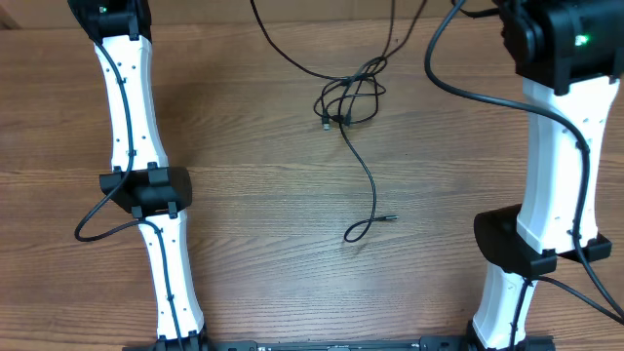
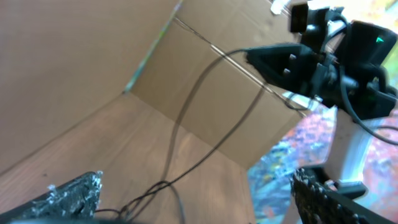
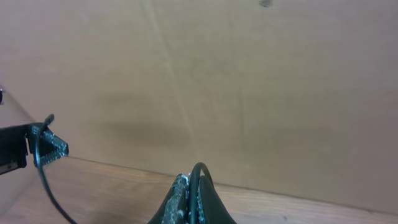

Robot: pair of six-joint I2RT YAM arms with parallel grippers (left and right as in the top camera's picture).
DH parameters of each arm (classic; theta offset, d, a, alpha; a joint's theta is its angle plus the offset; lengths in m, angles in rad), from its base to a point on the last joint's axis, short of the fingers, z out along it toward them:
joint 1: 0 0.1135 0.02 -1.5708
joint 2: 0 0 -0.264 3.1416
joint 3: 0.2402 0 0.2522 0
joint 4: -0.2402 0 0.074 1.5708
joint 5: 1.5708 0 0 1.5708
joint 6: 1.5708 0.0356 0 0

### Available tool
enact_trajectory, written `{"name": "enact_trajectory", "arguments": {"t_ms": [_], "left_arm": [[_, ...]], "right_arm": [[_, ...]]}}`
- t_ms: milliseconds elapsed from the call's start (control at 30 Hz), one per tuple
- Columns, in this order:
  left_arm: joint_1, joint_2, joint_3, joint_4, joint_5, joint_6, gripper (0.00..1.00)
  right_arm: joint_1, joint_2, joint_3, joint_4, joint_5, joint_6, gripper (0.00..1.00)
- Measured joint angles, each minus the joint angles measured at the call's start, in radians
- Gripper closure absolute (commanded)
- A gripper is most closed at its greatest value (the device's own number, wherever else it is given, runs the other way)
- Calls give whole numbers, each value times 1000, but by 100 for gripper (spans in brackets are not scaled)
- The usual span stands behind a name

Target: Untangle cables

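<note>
Cables [image 1: 369, 177] judged light and limp, best taken beside the knot [image 1: 347, 99]; one strand is pinched in the right gripper [image 3: 190, 190], the left gripper [image 2: 196, 186] spread wide, empty

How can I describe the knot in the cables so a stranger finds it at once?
On the wooden table, look between the two white arms, nearer the far edge. The knot is the one bunch of small crossed loops; the cables elsewhere run as single strands.
</note>
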Motion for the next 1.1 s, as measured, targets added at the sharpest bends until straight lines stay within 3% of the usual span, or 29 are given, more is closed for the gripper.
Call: {"name": "enact_trajectory", "arguments": {"t_ms": [133,367,533,800,900,1000,1100], "left_arm": [[-6,-3,-94,-111,1,217,0],[-73,-4,-362,-197,1,491,0],[-99,-4,-490,-207,-21,583,0],[-74,-5,-470,-227,-199,661,0],[-63,-6,-374,-431,-290,751,0],[-64,-9,-245,-855,-452,946,0],[-78,-9,-119,-1271,-710,1152,0]], "right_arm": [[-1,-2,0,-46,23,0,96],[-1,-2,0,-74,40,-2,96],[-1,-2,0,-76,42,-1,96],[-1,-2,0,-75,42,18,96],[-1,-2,0,-76,43,29,96],[-1,-2,0,-78,43,36,96],[-1,-2,0,-77,43,43,96]]}}
